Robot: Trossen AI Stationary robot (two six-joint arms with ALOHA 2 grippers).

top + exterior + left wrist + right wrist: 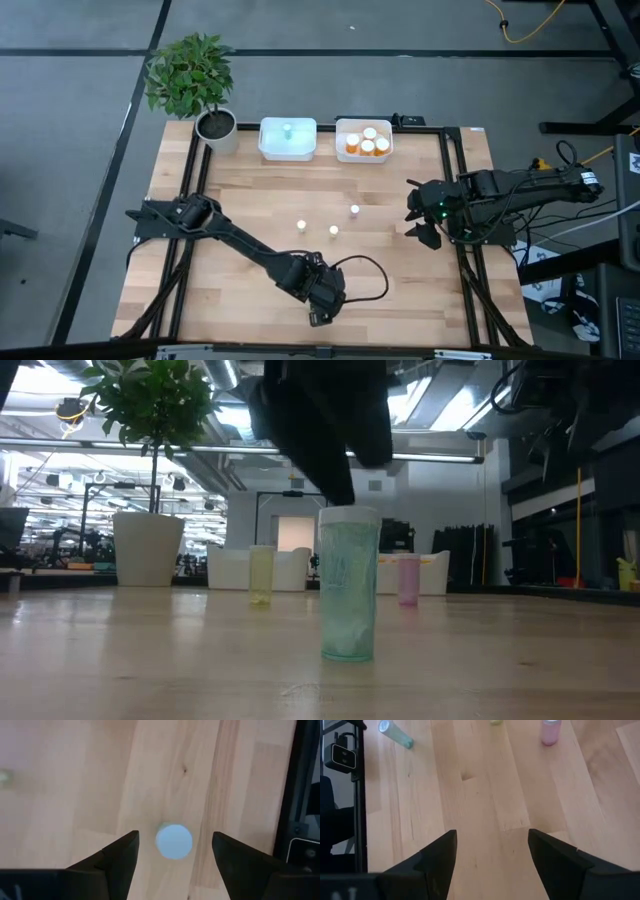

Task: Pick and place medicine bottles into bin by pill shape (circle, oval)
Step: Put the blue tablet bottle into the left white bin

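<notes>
at the back left stands a potted plant [200, 85], and beside it the left bin [288, 139] holds one pale green bottle [287, 129]. next along, the right bin [363, 140] holds four orange bottles [367, 143] packed close together. out on the table [240, 190] three small bottles stand upright and apart from each other: a yellowish one [261, 573], a white-capped one [334, 231] and a pink one [409, 579]. the left gripper [175, 845] hangs near the front edge, fingers spread wide, straight above a bluish-green bottle [348, 583] standing upright, not touching it. the right gripper [492, 842] waits at the right edge, fingers open and holding nothing
</notes>
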